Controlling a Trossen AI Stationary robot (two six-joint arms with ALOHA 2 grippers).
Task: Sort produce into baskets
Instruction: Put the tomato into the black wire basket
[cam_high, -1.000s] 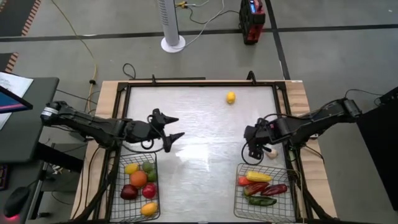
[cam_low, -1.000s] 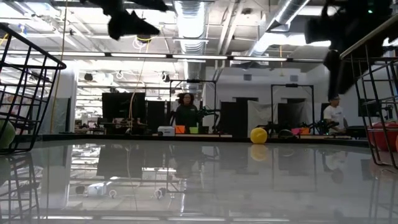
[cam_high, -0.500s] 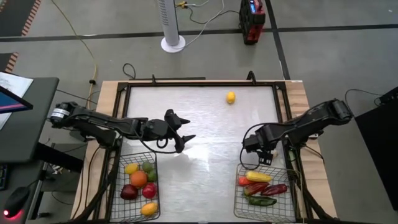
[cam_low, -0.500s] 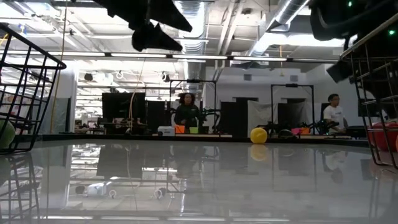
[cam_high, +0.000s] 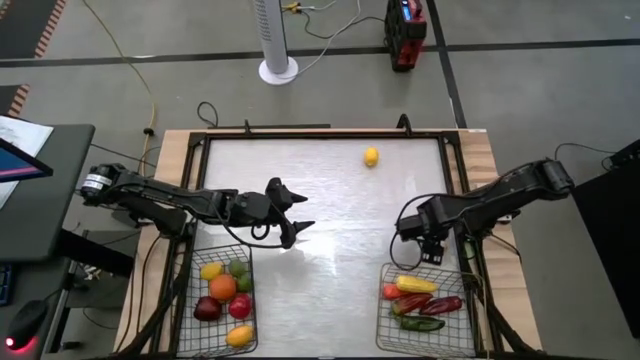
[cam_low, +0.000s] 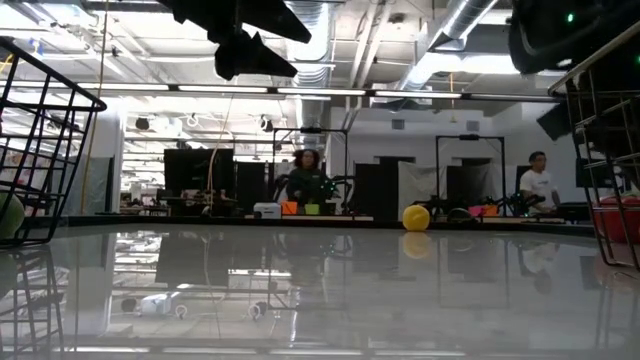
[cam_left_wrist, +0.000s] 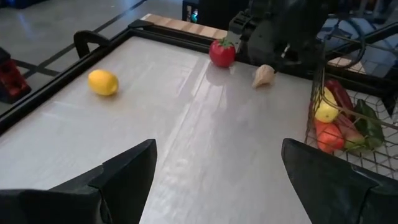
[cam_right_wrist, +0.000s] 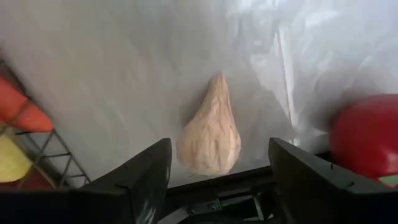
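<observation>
The right hand hangs open over the whitish garlic bulb on the worktop at about four o'clock, beside a red tomato, apparently mid-pick and needing to close, while the left hand waits wide open.

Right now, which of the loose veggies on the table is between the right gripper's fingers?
The whitish garlic bulb lies between the right gripper's open fingers. The red tomato sits just beside it, and the yellow lemon is far off.
</observation>
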